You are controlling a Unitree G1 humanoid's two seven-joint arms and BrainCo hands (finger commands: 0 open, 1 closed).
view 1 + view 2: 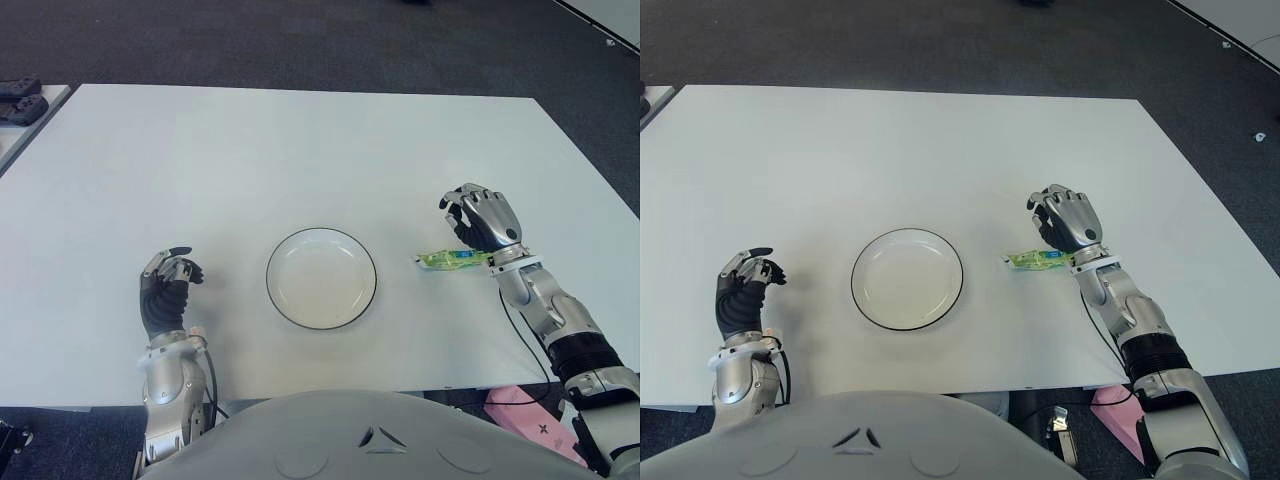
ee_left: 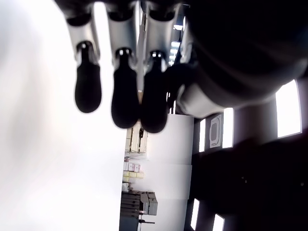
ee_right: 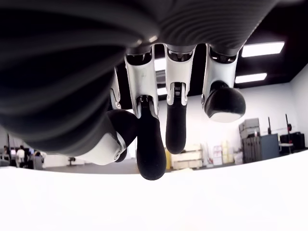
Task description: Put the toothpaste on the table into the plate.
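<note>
A small green toothpaste tube (image 1: pixel 450 259) lies flat on the white table (image 1: pixel 250 150), just right of the plate. The white plate (image 1: pixel 320 285) with a dark rim sits near the table's front middle and holds nothing. My right hand (image 1: pixel 478 218) hovers just beyond the tube's right end, its fingers (image 3: pixel 151 144) loosely bent downward with nothing between them. The tube does not show in the right wrist view. My left hand (image 1: pixel 168 282) shows left of the plate, its fingers (image 2: pixel 125 96) relaxed and holding nothing.
A second table with dark objects (image 1: pixel 18 100) stands at the far left. Dark carpet surrounds the table. A pink item (image 1: pixel 525 410) lies on the floor below the front right edge. Bare tabletop stretches behind the plate.
</note>
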